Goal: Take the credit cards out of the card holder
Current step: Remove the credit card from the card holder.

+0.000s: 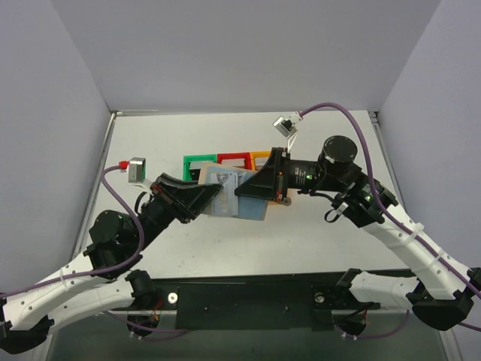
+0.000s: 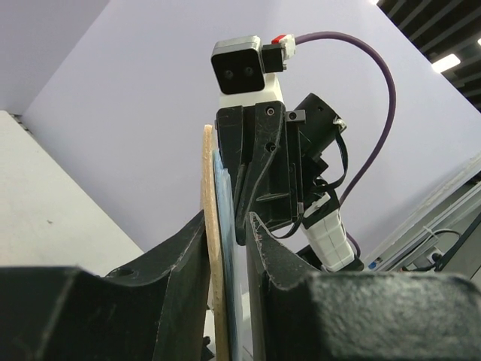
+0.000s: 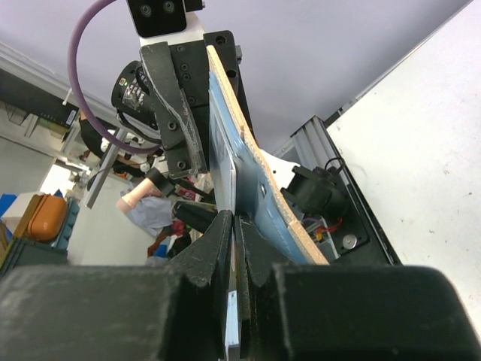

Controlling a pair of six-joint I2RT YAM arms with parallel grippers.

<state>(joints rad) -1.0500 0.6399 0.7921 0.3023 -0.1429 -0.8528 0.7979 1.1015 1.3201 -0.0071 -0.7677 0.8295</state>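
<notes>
The card holder (image 1: 225,201) hangs open above the table between both arms, tan outside and light blue inside. In the left wrist view I see it edge-on, card holder (image 2: 211,256), leaning on one finger of my left gripper (image 2: 225,226), with a thin gap to the other finger. My right gripper (image 3: 236,226) is shut on a thin white credit card (image 3: 234,177) that lies along the blue panel of the card holder (image 3: 263,192). From above, the left gripper (image 1: 209,200) and right gripper (image 1: 242,192) meet tip to tip at the holder.
Green (image 1: 198,161), red (image 1: 234,158) and orange (image 1: 261,156) bins stand in a row just behind the grippers. The white table (image 1: 301,241) has walls on three sides. A purple cable (image 1: 342,113) loops over the right arm.
</notes>
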